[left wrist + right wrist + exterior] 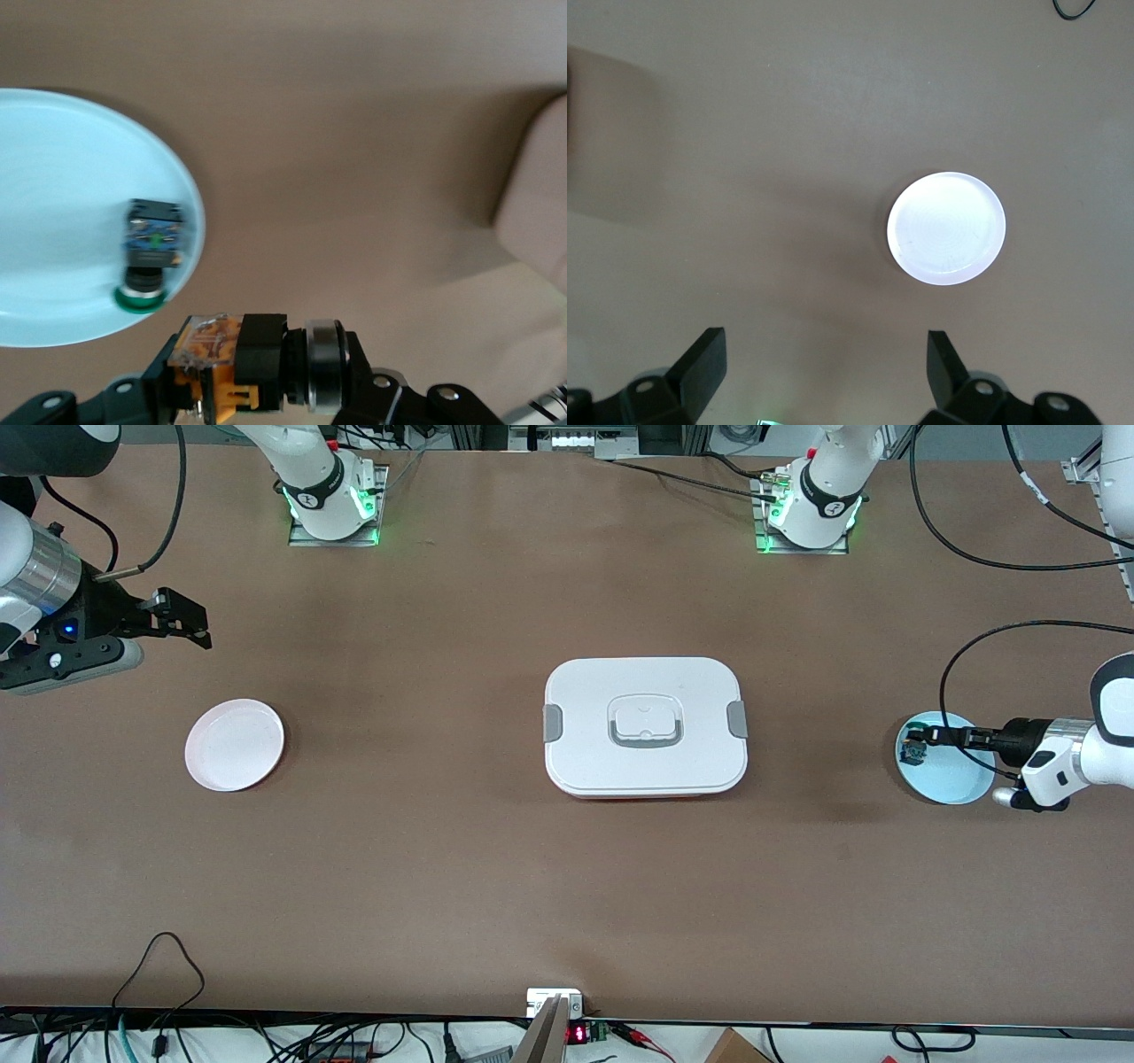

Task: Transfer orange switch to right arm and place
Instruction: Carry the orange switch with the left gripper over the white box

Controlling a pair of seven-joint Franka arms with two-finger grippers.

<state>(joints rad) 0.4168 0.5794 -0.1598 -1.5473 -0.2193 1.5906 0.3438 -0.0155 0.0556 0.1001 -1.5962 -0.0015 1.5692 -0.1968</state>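
Orange switch (239, 361): black body, orange base, w/ silver ring.

Matt brown table (443, 868) – smooth, glossy-looking pale blue plate (952, 784), matt white plastic box (645, 691).

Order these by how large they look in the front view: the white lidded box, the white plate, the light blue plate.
1. The white lidded box is clearly the largest.
2. and 3. The white plate and the light blue plate look about alike. The left gripper covers part of the blue one, so I cannot rank them.
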